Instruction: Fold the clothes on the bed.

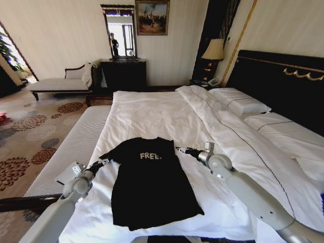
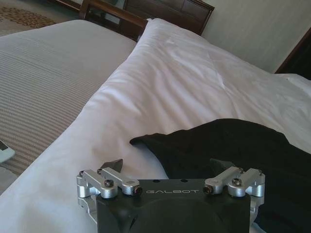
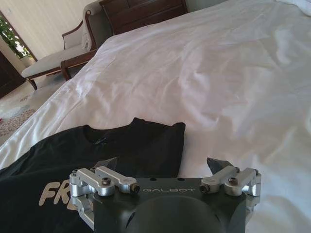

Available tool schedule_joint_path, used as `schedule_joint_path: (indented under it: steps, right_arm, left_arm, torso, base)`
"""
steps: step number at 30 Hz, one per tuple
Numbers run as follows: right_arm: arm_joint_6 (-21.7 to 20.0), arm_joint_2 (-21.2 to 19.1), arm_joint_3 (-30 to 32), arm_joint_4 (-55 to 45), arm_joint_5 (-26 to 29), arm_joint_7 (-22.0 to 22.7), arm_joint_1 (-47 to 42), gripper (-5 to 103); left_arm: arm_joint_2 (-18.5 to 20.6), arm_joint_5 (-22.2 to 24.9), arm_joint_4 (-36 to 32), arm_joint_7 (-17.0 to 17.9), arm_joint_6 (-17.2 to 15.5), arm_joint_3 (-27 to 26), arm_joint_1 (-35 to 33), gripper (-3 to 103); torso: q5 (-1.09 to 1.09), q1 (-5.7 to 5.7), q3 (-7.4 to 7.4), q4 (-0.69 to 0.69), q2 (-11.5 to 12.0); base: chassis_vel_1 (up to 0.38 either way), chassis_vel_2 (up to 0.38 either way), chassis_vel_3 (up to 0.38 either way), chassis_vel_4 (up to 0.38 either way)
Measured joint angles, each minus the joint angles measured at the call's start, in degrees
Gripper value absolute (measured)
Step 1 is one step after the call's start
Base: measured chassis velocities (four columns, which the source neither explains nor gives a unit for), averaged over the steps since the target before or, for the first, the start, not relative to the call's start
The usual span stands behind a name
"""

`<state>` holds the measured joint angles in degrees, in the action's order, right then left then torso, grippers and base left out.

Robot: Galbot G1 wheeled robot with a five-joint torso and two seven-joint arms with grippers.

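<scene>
Black short-sleeved soft-fabric T-shirt with white "FREE!" lettering (image 1: 152, 185) lying flat, chest up, near the foot edge of the large white-sheeted bed with dark headboard (image 1: 152, 114), collar toward the far side. Left gripper (image 1: 103, 162), jaws spread wide and empty, sits at the shirt's left sleeve; right gripper (image 1: 179, 149), likewise spread wide and empty, sits at the folded-in right sleeve, just beside the cloth. The step in hand appears to be pinching the left sleeve to fold it in as well. Done well, the left gripper should take only the black fabric, not the sheet beneath, and should lift evenly so the shirt stays unwrinkled.
</scene>
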<state>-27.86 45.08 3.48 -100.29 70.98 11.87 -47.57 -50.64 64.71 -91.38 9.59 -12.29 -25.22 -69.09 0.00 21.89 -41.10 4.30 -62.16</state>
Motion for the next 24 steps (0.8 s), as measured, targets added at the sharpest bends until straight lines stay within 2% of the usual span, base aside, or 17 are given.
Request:
schedule_joint_path:
  steps: [2, 6, 9, 11, 12, 15, 16, 17, 18, 20, 21, 24]
  right_arm:
    - [0.0, 0.0, 0.0, 0.1, 0.0, 0.0, 0.0, 100]
    - [0.0, 0.0, -0.3, 0.1, 0.0, 0.0, 0.1, 100]
    - [-0.1, 0.0, -0.4, 0.1, 0.0, 0.0, 0.1, 100]
    - [-0.1, 0.0, -0.4, 0.1, 0.0, 0.0, 0.1, 100]
    - [-0.1, -0.1, -0.5, 0.1, 0.1, 0.0, 0.1, 100]
    - [-0.1, -0.2, -0.5, 0.1, 0.1, -0.1, 0.2, 100]
    - [-0.1, -0.3, -0.5, 0.0, 0.2, -0.1, 0.3, 100]
    - [-0.1, -0.3, -0.5, 0.0, 0.2, -0.1, 0.3, 100]
    - [-0.1, -0.3, -0.5, 0.0, 0.2, -0.1, 0.3, 100]
    - [-0.1, -0.4, -0.4, 0.0, 0.2, -0.1, 0.3, 100]
    - [-0.1, -0.4, -0.4, 0.0, 0.2, -0.1, 0.3, 100]
    - [-0.1, -0.5, -0.4, 0.0, 0.2, -0.2, 0.2, 100]
  left_arm:
    - [-0.2, -0.1, 0.7, -0.6, 0.3, 0.2, 0.6, 103]
    - [-0.5, -0.6, 1.2, -1.5, 0.7, 0.5, 1.0, 99]
    - [-1.2, -1.2, 1.5, -2.4, 1.0, 1.0, 1.4, 87]
    - [-1.3, -1.5, 1.5, -2.6, 1.1, 1.1, 1.5, 87]
    - [-1.6, -2.5, 1.7, -3.2, 1.6, 1.6, 1.7, 77]
    - [-1.9, -3.4, 1.9, -3.6, 2.1, 1.9, 1.8, 77]
    - [-2.0, -3.8, 2.0, -3.8, 2.3, 2.2, 1.9, 66]
    - [-2.1, -3.8, 2.0, -3.8, 2.4, 2.3, 1.9, 59]
    - [-2.2, -3.8, 2.0, -3.8, 2.4, 2.3, 1.9, 59]
    - [-2.2, -3.7, 1.6, -3.7, 2.4, 2.4, 1.8, 49]
    - [-2.2, -3.7, 1.6, -3.7, 2.4, 2.4, 1.8, 49]
    - [-2.1, -3.6, 1.4, -3.1, 2.2, 2.1, 1.4, 32]
  torso:
    - [0.0, 0.0, 0.0, 0.01, 0.0]
    - [0.01, 0.0, 0.0, 0.01, 0.0]
    - [0.0, 0.0, 0.0, 0.01, 0.0]
    - [0.0, 0.0, 0.0, 0.01, 0.0]
    - [0.0, 0.0, 0.0, 0.01, 0.0]
    - [0.0, 0.0, 0.0, 0.01, 0.0]
    - [0.0, 0.01, 0.0, 0.01, 0.0]
    - [0.0, 0.0, 0.0, 0.01, 0.0]
    - [0.0, 0.0, 0.0, 0.01, 0.0]
    - [0.01, 0.0, 0.0, 0.01, 0.0]
    - [0.01, 0.0, 0.0, 0.01, 0.0]
    - [0.0, 0.0, 0.0, 0.01, 0.0]
  base:
    - [0.0, 0.0, 0.0, 0.0]
    - [0.0, 0.0, 0.0, 0.0]
    - [0.0, 0.0, 0.0, 0.0]
    - [0.0, 0.0, 0.0, 0.0]
    - [0.0, 0.0, 0.0, 0.0]
    - [0.0, 0.0, 0.0, 0.0]
    - [0.0, 0.0, 0.0, 0.0]
    - [0.0, 0.0, 0.0, 0.0]
    - [0.0, 0.0, 0.0, 0.0]
    - [0.0, 0.0, 0.0, 0.0]
    - [0.0, 0.0, 0.0, 0.0]
    - [0.0, 0.0, 0.0, 0.0]
